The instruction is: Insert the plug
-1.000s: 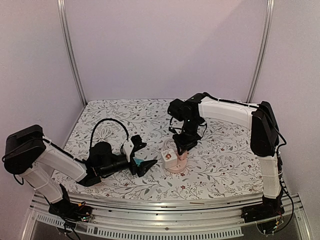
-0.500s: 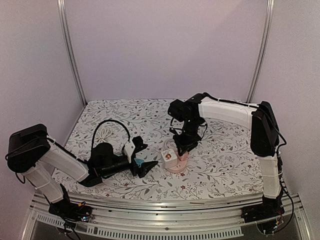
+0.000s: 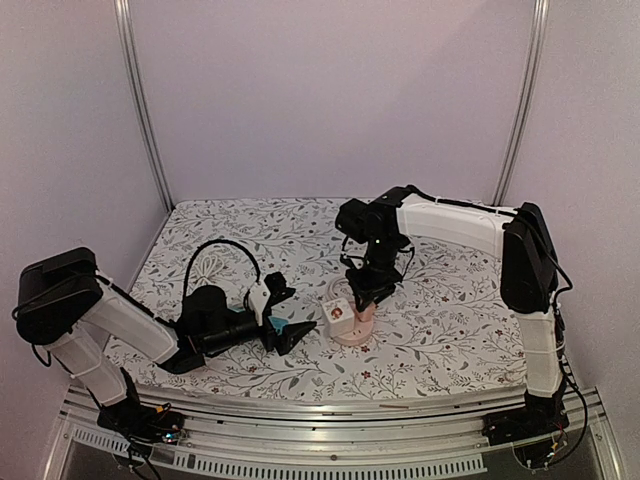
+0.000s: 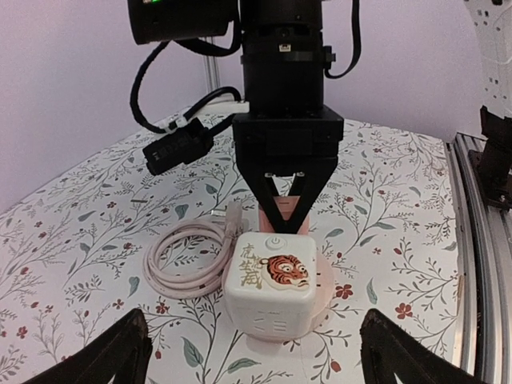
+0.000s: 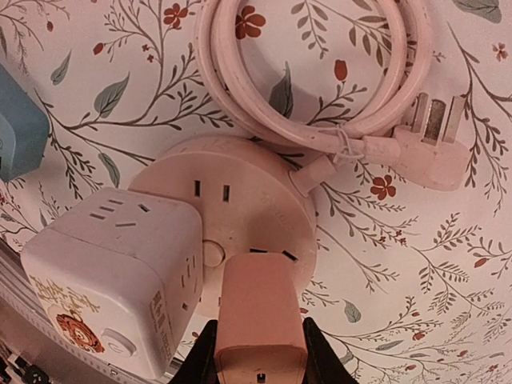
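1. Round socket base (image 5: 256, 210) lies flat on the floral surface (image 3: 450, 320). A white cube adapter (image 5: 112, 272) is seated in one side of it. The other slots on its face are bare.
2. Pink plug (image 5: 258, 308), the task's thing, is over the base's right side, just beside the cube. Cannot tell if its pins are in.
3. Right gripper (image 5: 259, 354) has its jaws pinching the pink plug from both sides.
4. Left gripper (image 3: 296, 310) is low over the surface, aimed at the cube. Its jaws are spread wide with nothing between them.
5. Pink cord (image 5: 220, 80) lies coiled just beside the base, with its flat-pin plug (image 5: 428, 152) loose on the surface.
6. Right wrist view alone shows the base's slots and the plug's grip.
7. Left wrist view shows the cube's tiger face full on, with the right arm upright behind it; the pink plug is mostly hidden there.
8. Top view shows both arms whole.
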### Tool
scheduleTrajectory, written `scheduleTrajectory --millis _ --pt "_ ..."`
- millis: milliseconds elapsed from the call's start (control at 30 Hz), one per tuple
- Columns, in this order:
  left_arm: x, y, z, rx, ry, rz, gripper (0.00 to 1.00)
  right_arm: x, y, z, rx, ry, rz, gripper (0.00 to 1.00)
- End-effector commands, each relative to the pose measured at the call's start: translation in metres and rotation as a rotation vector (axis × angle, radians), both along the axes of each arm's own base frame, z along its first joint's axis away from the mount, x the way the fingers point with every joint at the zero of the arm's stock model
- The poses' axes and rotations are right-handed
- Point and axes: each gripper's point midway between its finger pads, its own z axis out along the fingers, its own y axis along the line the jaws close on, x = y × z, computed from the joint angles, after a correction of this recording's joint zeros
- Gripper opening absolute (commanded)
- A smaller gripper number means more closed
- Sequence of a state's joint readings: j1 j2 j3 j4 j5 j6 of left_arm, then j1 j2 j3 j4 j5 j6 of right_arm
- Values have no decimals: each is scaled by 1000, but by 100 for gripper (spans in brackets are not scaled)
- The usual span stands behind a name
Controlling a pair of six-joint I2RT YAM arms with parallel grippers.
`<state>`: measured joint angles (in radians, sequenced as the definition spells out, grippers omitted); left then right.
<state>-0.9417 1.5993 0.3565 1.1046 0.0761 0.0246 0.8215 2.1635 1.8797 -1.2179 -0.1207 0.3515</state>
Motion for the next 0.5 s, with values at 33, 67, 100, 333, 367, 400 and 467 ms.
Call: scheduleTrajectory --millis 33,67,100,333,367,400,467 --pt "6 0 4 -17 -4 6 90 4 5 -18 -24 6 -14 0" --pt "6 0 4 -18 -2 5 90 5 6 -19 -22 6 -15 0" --pt "6 0 3 -17 -1 5 90 4 7 -19 -23 7 -13 0" --pt "6 1 3 -19 -2 5 90 0 0 -22 -79 1 -11 0" --pt "5 1 4 -19 -2 3 90 1 0 -21 -84 -6 -11 0" --pt "5 1 3 -19 -1 4 90 0 -1 -20 -94 -15 -9 0" --pt "5 1 3 -20 -1 2 90 1 -2 -18 -119 -31 -10 0"
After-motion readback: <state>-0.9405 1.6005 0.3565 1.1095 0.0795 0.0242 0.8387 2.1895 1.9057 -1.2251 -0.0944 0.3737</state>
